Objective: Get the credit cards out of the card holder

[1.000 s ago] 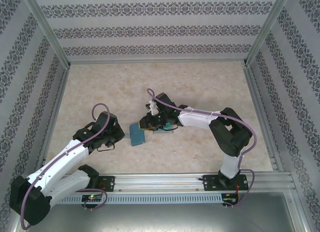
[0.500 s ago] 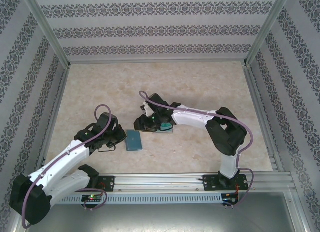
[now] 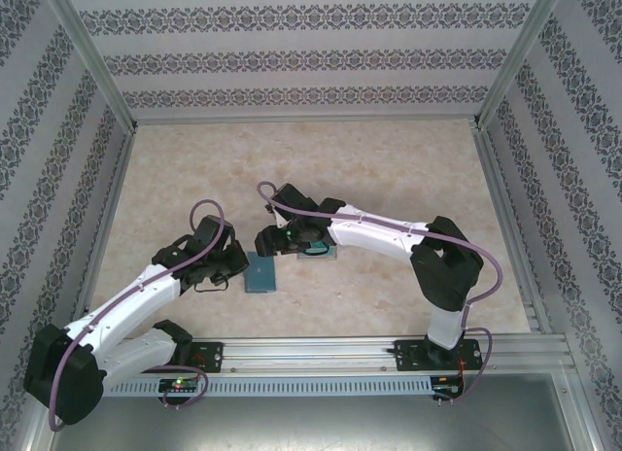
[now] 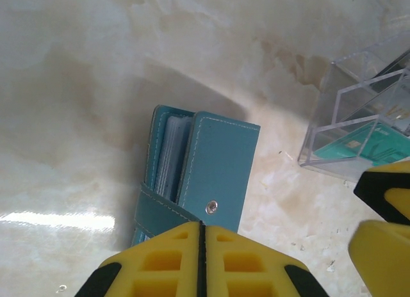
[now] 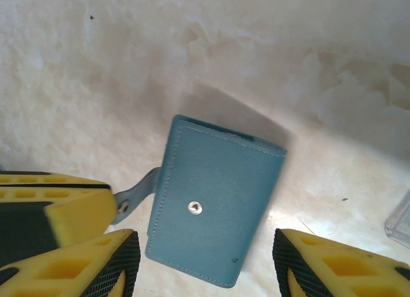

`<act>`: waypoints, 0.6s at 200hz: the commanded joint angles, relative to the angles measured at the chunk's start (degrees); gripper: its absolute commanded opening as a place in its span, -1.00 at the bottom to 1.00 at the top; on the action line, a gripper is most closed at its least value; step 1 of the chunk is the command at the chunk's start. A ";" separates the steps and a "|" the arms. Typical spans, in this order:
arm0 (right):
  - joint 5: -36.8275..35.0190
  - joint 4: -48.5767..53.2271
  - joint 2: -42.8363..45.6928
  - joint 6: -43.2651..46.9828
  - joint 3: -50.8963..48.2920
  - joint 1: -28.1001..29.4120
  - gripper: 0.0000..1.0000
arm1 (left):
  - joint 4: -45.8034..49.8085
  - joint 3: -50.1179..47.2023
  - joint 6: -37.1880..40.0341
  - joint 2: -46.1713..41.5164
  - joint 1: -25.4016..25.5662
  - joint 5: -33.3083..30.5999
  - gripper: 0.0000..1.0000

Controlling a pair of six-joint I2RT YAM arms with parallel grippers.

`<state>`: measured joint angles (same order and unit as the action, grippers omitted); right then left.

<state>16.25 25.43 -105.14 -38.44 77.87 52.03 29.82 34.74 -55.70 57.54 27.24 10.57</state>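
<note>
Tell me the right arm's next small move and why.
Probably lower the right gripper and pinch the free edge of the top flap to fold it open. The card holder is held folded above the table, snap undone, and the right gripper hangs open above it. The left gripper, fingers together, holds the side tab, seemingly to steady it.

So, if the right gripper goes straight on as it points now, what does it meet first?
Probably the card holder: it lies straight ahead of the right gripper, between its open fingers. Depth is unclear.
</note>
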 commanded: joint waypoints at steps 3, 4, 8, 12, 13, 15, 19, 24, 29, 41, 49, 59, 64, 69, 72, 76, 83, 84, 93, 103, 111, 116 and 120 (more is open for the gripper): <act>-1.09 3.74 -0.13 1.72 2.69 0.44 0.18 | -3.67 1.90 0.91 -0.45 -0.49 1.73 -1.00; -0.98 3.74 -0.23 1.71 2.75 0.44 0.18 | -3.65 1.99 0.88 -0.47 -0.46 1.74 -1.00; -0.40 3.70 -0.57 1.70 2.97 0.48 0.18 | -3.57 2.33 0.94 -0.62 -0.54 1.88 -1.00; 0.23 3.55 -0.77 1.62 3.11 0.46 0.18 | -3.40 2.77 1.16 -0.83 -0.48 1.87 -1.00; 0.38 3.52 -0.86 1.57 3.10 0.49 0.18 | -3.39 2.87 1.19 -0.84 -0.55 1.85 -1.00; 0.67 3.43 -0.99 1.51 3.17 0.48 0.18 | -3.33 3.05 1.31 -0.89 -0.53 1.87 -1.00; 1.20 3.34 -1.22 1.38 3.32 0.44 0.17 | -3.14 3.50 1.58 -1.06 -0.48 1.75 -1.00; 1.75 3.23 -1.56 1.35 3.47 0.44 0.18 | -2.90 4.04 1.88 -1.28 -0.57 1.74 -1.00; 2.29 3.22 -1.85 1.25 3.67 0.40 0.18 | -2.63 4.83 2.11 -1.41 -0.59 1.78 -1.00; 3.62 3.35 -2.80 1.18 4.20 0.12 0.19 | -1.85 6.54 2.86 -1.44 -0.46 1.99 -1.00; 4.73 3.40 -3.41 1.00 4.44 -0.25 0.20 | -1.49 7.54 3.12 -1.26 -0.55 2.33 -1.00; 5.94 2.95 -3.90 0.50 4.21 -0.76 0.20 | -1.35 8.24 3.31 -1.19 -0.46 2.51 -1.00; 6.51 2.54 -4.01 0.26 3.91 -1.08 0.19 | -1.35 8.39 3.32 -1.13 -0.57 2.68 -1.00; 6.94 2.23 -4.10 0.02 3.59 -1.28 0.18 | -1.20 8.45 3.32 -1.13 -0.53 2.46 -1.00; 7.10 2.17 -4.18 -0.05 3.41 -1.38 0.18 | -1.05 8.43 3.24 -1.11 -0.46 2.37 -1.00; 7.25 2.20 -4.27 -0.14 3.23 -1.55 0.18 | -0.96 8.34 3.27 -1.18 -0.54 2.12 -1.00; 7.14 2.40 -4.35 -0.24 2.96 -1.74 0.17 | -0.87 8.10 3.24 -1.24 -0.52 1.94 -1.00; 7.13 2.50 -4.36 -0.24 2.93 -1.79 0.17 | -0.84 8.04 3.24 -1.22 -0.48 1.93 -1.00; 6.93 2.93 -4.45 -0.32 2.59 -1.95 0.16 | -0.65 7.68 3.00 -1.36 -0.53 1.61 -1.00; 6.98 2.96 -4.38 -0.41 1.80 -2.15 0.15 | -0.64 7.24 2.72 -1.58 -0.54 1.63 -1.00; 6.80 3.09 -4.09 -0.39 1.10 -2.20 0.15 | -0.52 6.96 2.57 -1.74 -0.56 1.41 -1.00; 6.58 3.19 -3.87 -0.21 0.74 -2.20 0.15 | -0.35 6.85 2.53 -1.76 -0.47 1.24 -1.00; 6.50 3.30 -3.64 -0.11 0.57 -2.11 0.15 | -0.15 6.84 2.55 -1.83 -0.52 1.01 -1.00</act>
<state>21.98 27.20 -108.79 -38.39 80.47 50.19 29.95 41.23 -53.95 56.97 26.92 12.03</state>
